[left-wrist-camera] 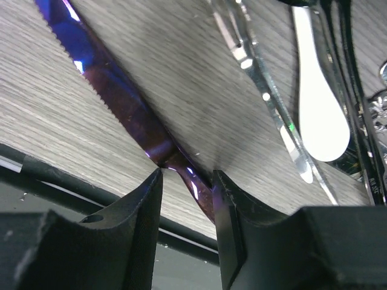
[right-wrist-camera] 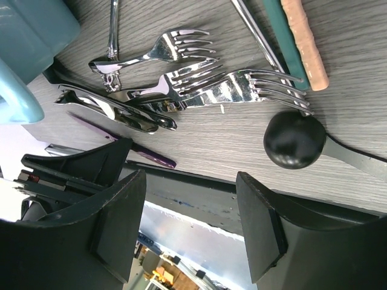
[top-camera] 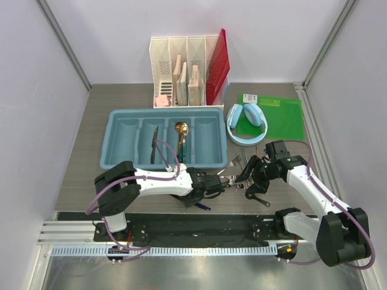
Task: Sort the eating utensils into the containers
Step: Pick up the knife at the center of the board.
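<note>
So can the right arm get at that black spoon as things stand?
Probably yes. The right end effector is open and sits close above the black spoon, whose round bowl lies uncovered on the table. The forks reach its upper edge with their tines, so they might get nudged.

The table (top-camera: 78, 163) is grey with a fine wood grain. The cutlery tray (top-camera: 115, 130) is light blue, its spoon (top-camera: 181, 128) gold and its knife (top-camera: 154, 144) dark. At twelve o'clock the file organizer (top-camera: 158, 60) is white with dotted perforations and the folder (top-camera: 217, 63) is red. At two o'clock are light blue headphones (top-camera: 245, 116) and a green sheet (top-camera: 284, 118). The serrated knife (left-wrist-camera: 109, 96) shimmers blue to purple. The forks (right-wrist-camera: 181, 42) are mirror silver, and the round spoon (right-wrist-camera: 294, 140) is black.
</note>
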Robot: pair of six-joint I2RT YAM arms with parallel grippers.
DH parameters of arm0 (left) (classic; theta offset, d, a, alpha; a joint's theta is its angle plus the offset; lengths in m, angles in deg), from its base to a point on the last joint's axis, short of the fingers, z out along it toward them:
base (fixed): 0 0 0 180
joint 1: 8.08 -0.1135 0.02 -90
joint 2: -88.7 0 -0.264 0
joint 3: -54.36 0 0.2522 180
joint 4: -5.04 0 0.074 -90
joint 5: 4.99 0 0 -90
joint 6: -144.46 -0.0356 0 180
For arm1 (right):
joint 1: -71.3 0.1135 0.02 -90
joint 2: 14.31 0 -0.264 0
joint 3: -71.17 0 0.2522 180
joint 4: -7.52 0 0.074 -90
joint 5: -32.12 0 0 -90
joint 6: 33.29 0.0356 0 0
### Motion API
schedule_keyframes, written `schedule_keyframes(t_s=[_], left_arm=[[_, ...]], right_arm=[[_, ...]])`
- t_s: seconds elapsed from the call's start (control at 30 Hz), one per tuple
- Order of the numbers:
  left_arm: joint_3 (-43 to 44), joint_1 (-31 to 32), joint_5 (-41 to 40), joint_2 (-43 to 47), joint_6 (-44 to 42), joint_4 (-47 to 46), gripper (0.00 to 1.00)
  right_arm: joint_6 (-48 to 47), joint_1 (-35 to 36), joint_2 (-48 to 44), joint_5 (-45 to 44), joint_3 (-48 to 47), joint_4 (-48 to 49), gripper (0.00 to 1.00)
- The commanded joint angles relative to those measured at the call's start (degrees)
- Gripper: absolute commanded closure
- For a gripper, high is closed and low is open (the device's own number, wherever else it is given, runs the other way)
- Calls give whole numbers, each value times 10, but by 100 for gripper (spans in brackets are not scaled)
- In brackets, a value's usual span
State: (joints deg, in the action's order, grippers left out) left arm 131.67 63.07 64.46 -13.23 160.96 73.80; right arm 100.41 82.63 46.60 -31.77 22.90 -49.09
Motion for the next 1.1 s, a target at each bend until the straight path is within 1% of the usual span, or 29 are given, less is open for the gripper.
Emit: schedule_keyframes(t_s=[0.0, 0.1, 0.2, 0.3, 0.33, 0.4, 0.43, 0.5, 0.53, 0.63, 0.77, 0.8, 0.87, 0.9, 1.07], left_arm=[[-58, 1, 36, 1, 19, 5, 60], [-74, 0, 29, 14, 25, 7, 58], [-70, -1, 19, 13, 22, 34, 55], [-77, -1, 23, 13, 21, 22, 57], [-82, -2, 25, 13, 21, 18, 63], [-99, -7, 40, 16, 22, -3, 68], [-116, -10, 45, 18, 22, -12, 73], [-132, -17, 49, 23, 23, -39, 78], [-138, -19, 47, 29, 23, -43, 83], [-142, -22, 43, 30, 20, -41, 83], [-121, -22, 29, 25, 11, -21, 86], [-120, -22, 30, 24, 10, -17, 87], [-125, -22, 32, 28, 11, -24, 99], [-128, -23, 34, 31, 12, -26, 100], [-148, -27, 31, 65, 25, -23, 100]], right_arm=[[0, -6, 7, 11, -14, 12, 34], [1, -10, 10, 11, -14, 15, 34], [2, -11, 16, 12, -14, 19, 34], [2, -14, 24, 14, -15, 22, 34], [2, -15, 26, 14, -16, 23, 34], [1, -15, 30, 15, -20, 23, 34], [0, -15, 32, 16, -21, 24, 34], [0, -15, 34, 16, -22, 23, 34], [-1, -15, 34, 17, -22, 24, 34], [-2, -15, 37, 18, -22, 23, 34], [-1, -15, 40, 18, -24, 24, 34], [-2, -15, 40, 18, -25, 23, 34], [-3, -16, 42, 17, -26, 25, 34], [-2, -16, 42, 18, -26, 25, 34], [-5, -17, 47, 19, -26, 24, 34]])
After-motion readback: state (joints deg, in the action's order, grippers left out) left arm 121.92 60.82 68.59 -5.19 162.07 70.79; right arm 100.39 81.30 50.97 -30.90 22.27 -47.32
